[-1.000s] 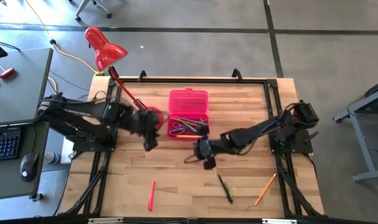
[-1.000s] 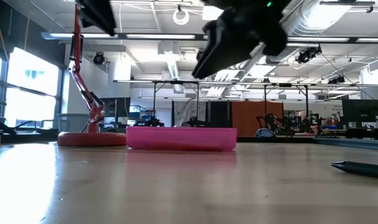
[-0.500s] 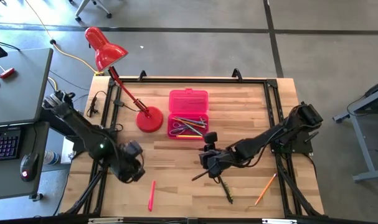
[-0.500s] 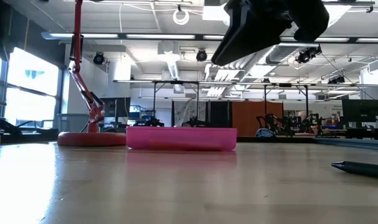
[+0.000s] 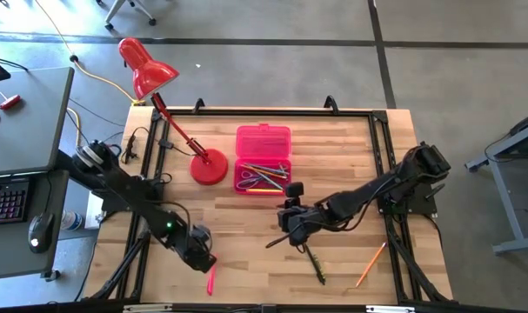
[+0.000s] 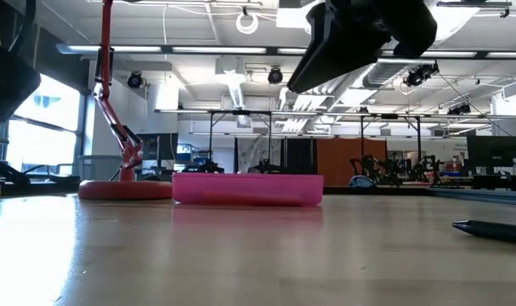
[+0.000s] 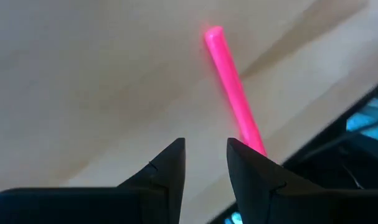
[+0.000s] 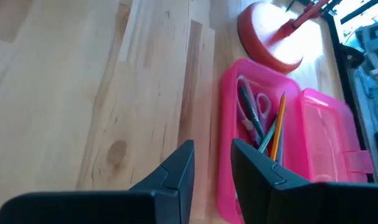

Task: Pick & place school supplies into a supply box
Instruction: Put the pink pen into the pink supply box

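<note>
The supply box [image 5: 264,161] is a hot-pink case lying open at the table's far middle, its lid folded toward the far edge. Purple-handled scissors [image 8: 256,112] and several pencils lie inside it. A pink-red pen [image 5: 210,282] lies flat near the near edge. My left gripper [image 5: 204,259] hovers over its far end, narrowly open, with the pen [image 7: 231,84] running past one fingertip. My right gripper [image 5: 277,236] is open and empty above bare wood, near-right of the box. A dark pen [image 5: 314,261] and an orange pencil [image 5: 370,263] lie flat on the near right.
A red desk lamp stands with its round base [image 5: 209,167] just left of the box, its arm leaning toward the far left corner. Black frame rails run along the table's left, right and far edges. Bare wood lies between the pink-red pen and the dark pen [image 6: 491,229].
My left gripper has swung from beside the lamp base toward the near edge and now hangs over the pink-red pen. My right gripper has moved from the box's near edge a little toward the near edge, then held still. No supplies have moved.
</note>
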